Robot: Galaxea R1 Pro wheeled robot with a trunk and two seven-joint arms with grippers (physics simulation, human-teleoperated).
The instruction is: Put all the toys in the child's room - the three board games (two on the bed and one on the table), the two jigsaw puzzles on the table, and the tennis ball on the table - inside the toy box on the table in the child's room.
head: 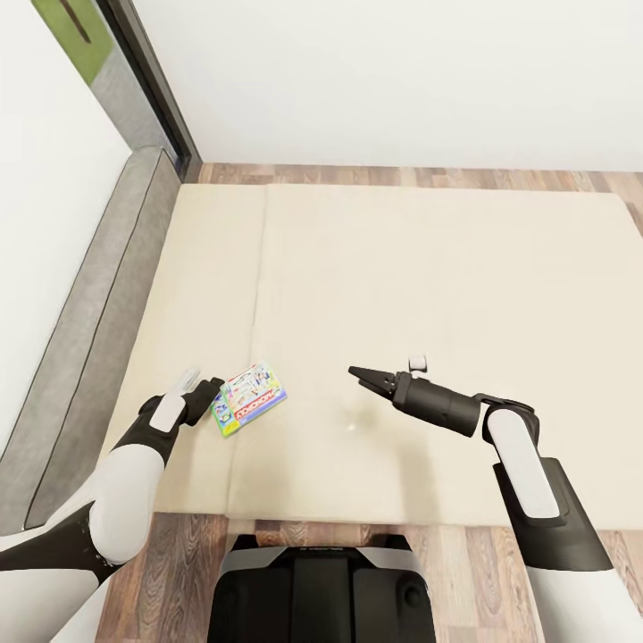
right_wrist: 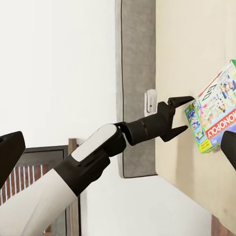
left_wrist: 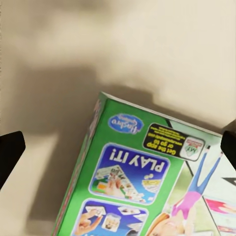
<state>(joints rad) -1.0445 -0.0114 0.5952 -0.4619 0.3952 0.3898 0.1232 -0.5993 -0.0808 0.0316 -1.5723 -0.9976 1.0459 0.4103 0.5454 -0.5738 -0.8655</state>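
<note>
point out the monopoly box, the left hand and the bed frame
monopoly box point(head: 249, 397), head view, middle of its printed lid
left hand point(right_wrist: 181, 114), right wrist view, the gap midway between its open black fingertips
bed frame point(head: 98, 313), head view, the grey padded edge along the mattress

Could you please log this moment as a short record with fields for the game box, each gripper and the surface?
surface: beige bed, grey frame edge along its side
board game: green-edged Monopoly box lying flat on the bed
left gripper: open, at the box's edge, jaws either side of its corner, not closed on it
right gripper: above bare mattress, apart from the box, holding nothing; jaw state unclear
other toys: none in view
</note>
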